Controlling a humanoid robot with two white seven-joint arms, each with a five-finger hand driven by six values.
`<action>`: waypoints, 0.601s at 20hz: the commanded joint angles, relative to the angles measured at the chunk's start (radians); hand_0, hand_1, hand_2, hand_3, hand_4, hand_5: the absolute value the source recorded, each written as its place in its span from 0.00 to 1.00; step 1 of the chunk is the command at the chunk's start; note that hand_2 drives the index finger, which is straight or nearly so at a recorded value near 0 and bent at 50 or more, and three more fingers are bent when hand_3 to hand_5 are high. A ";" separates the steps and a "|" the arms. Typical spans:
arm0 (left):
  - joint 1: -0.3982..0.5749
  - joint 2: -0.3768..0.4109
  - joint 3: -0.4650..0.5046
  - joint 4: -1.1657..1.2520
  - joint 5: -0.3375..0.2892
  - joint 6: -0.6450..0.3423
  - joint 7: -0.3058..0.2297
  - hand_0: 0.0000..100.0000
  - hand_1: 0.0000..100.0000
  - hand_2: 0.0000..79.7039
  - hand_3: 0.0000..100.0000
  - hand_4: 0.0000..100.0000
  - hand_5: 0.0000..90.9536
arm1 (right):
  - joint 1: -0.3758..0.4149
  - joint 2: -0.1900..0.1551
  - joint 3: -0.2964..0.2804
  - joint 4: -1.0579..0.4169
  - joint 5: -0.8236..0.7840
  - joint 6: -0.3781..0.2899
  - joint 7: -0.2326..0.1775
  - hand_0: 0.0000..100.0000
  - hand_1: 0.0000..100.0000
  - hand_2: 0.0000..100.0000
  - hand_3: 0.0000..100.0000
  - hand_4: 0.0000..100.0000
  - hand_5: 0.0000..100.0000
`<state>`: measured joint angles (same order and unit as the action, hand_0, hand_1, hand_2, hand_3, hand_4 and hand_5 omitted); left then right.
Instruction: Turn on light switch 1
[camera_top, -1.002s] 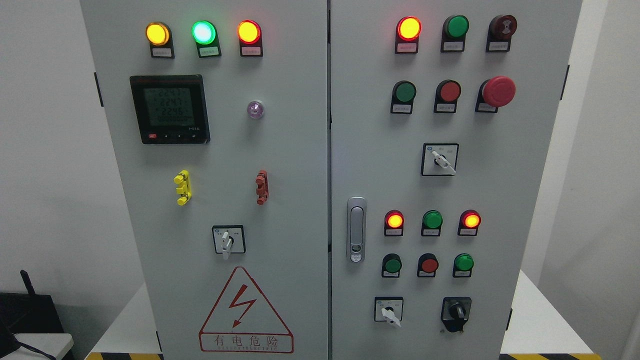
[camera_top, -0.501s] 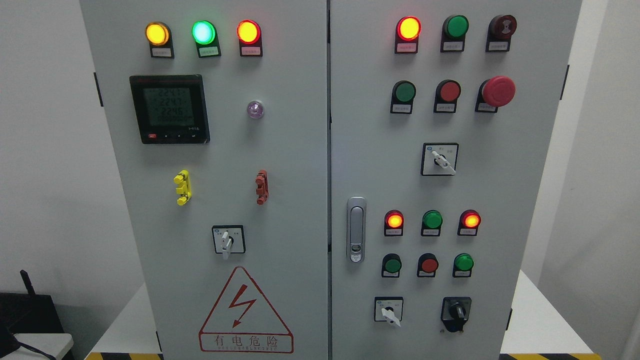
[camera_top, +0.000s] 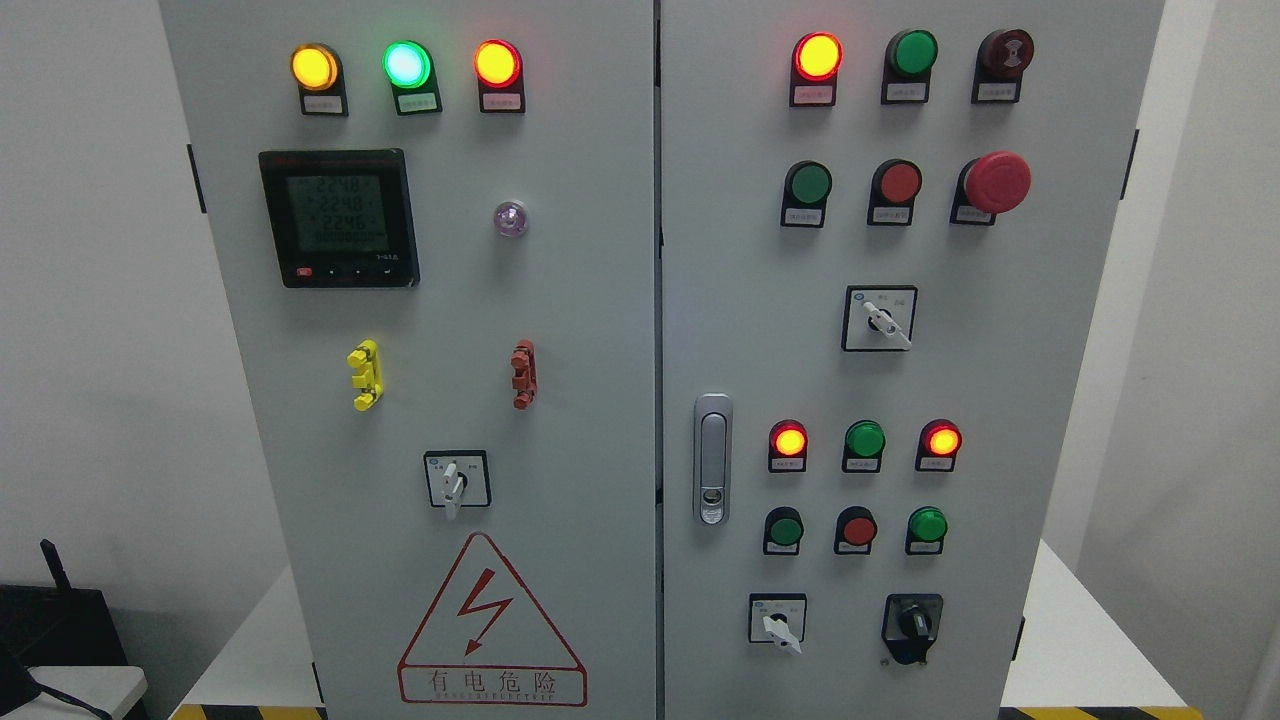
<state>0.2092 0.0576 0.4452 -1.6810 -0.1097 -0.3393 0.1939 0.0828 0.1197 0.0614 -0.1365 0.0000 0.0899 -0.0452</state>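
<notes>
Nothing had moved since the earlier frames; only the meter (camera_top: 340, 218) digits had flickered. Neither hand was in view, so their state could not be told. On the cabinet (camera_top: 560, 300), which switch was number 1 could not be told; the left door's rotary switch (camera_top: 456, 480) pointed down.

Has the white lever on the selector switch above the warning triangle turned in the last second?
No. The white lever of the selector switch hangs straight down as before, in line with the red lightning warning triangle below.
</notes>
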 joint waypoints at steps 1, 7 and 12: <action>-0.074 -0.011 -0.238 -0.086 -0.035 0.042 0.038 0.13 0.38 0.51 0.60 0.74 0.86 | 0.000 0.000 0.000 0.000 -0.017 0.001 0.001 0.12 0.39 0.00 0.00 0.00 0.00; -0.142 -0.050 -0.353 -0.106 -0.035 0.137 0.070 0.15 0.38 0.51 0.60 0.75 0.88 | 0.000 0.000 0.000 0.000 -0.018 0.001 0.001 0.12 0.39 0.00 0.00 0.00 0.00; -0.188 -0.102 -0.428 -0.132 -0.051 0.239 0.071 0.15 0.37 0.52 0.61 0.75 0.89 | 0.000 0.000 0.000 0.000 -0.018 0.001 0.001 0.12 0.39 0.00 0.00 0.00 0.00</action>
<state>0.0713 0.0141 0.2074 -1.7538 -0.1463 -0.1573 0.2635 0.0829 0.1197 0.0614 -0.1365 0.0000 0.0898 -0.0452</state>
